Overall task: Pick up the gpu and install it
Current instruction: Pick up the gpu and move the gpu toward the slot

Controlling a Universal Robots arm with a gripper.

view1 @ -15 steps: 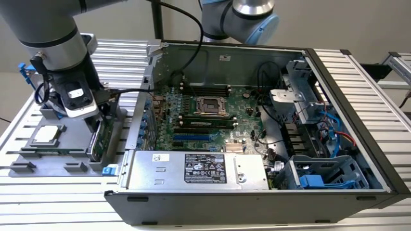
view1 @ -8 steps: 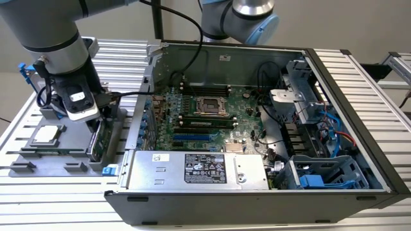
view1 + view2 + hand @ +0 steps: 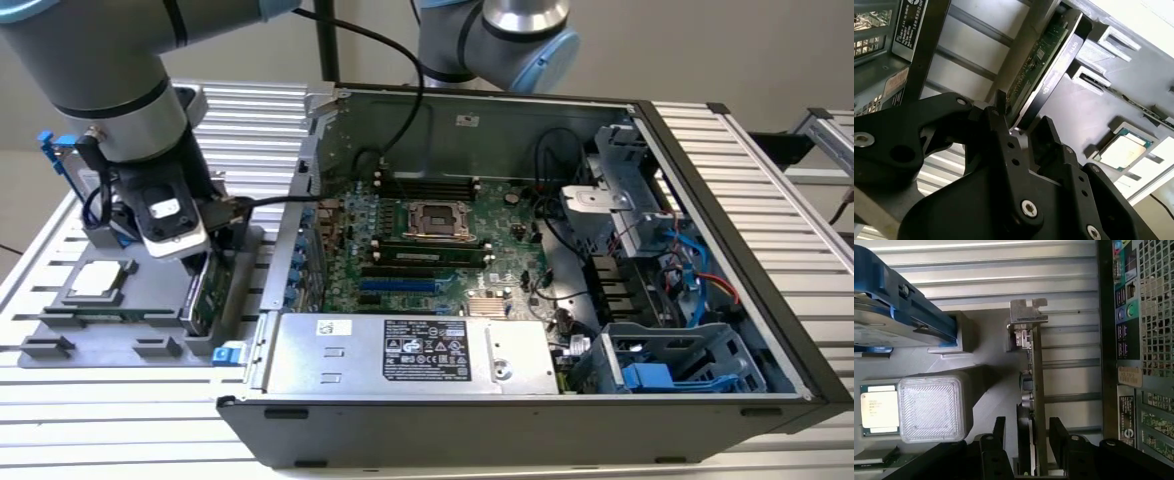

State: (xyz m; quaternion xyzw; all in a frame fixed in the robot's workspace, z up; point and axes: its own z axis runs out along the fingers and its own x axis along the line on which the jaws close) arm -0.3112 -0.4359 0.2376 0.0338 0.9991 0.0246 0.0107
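The gpu (image 3: 202,297) stands on its long edge in a slot of the grey parts tray (image 3: 80,335), at the exterior view's left, outside the computer case (image 3: 441,120). In the first wrist view its thin green board (image 3: 1037,385) runs up to a silver end bracket (image 3: 1027,311). In the second wrist view the gpu (image 3: 1043,52) shows its green face and black cooler. My gripper (image 3: 198,262) is lowered over the card. Its black fingers (image 3: 999,432) straddle the card's end with small gaps on both sides, so the gripper (image 3: 1029,424) (image 3: 1021,117) is open.
A CPU chip (image 3: 100,281) (image 3: 876,407) (image 3: 1124,150) lies in the tray. A hard drive in a blue frame (image 3: 899,315) stands near it. The open case holds the motherboard (image 3: 441,235) and power supply (image 3: 400,352); its back panel (image 3: 1144,340) is close to the card.
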